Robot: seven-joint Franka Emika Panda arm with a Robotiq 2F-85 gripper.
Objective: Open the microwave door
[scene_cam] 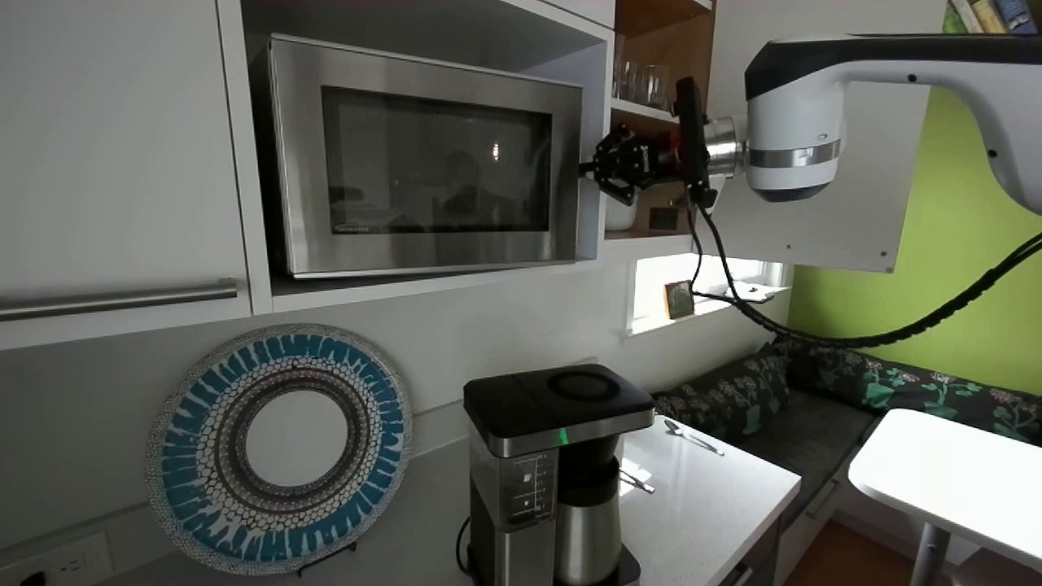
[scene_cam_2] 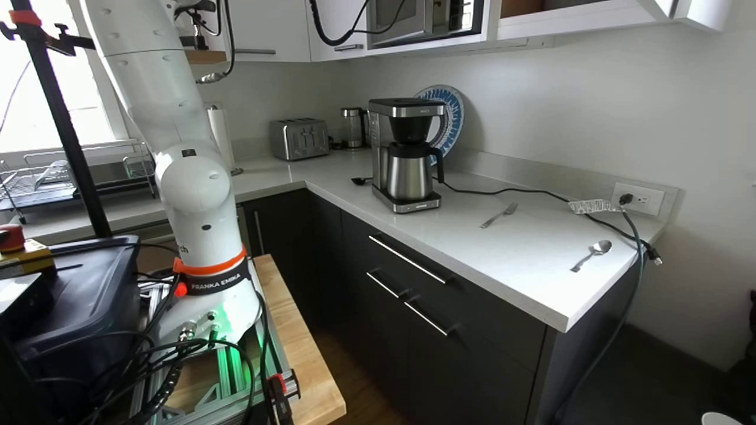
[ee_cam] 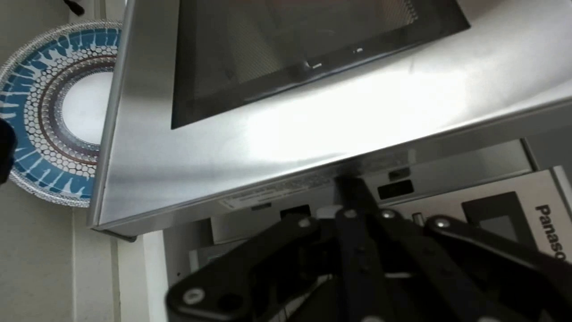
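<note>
The microwave door (scene_cam: 440, 167), a silver frame around a dark window, stands ajar in an exterior view, its right edge off the microwave. It also shows at the top of an exterior view (scene_cam_2: 413, 20) and large in the wrist view (ee_cam: 308, 120). The microwave front (ee_cam: 429, 208), with Panasonic lettering, shows in the wrist view behind the door's edge. My gripper (scene_cam: 584, 169) is shut, its fingertips at the door's right edge. In the wrist view the fingertips (ee_cam: 353, 190) sit in the gap between the door's inner side and the microwave. I cannot tell whether they touch the door.
The microwave sits in a white cabinet recess; a white cabinet door (scene_cam: 114, 163) adjoins its left side. Shelves with glasses (scene_cam: 647, 84) stand right behind the gripper. A coffee maker (scene_cam: 521, 480) and a blue patterned plate (scene_cam: 187, 423) are below. A cable (scene_cam: 879, 338) hangs from the arm.
</note>
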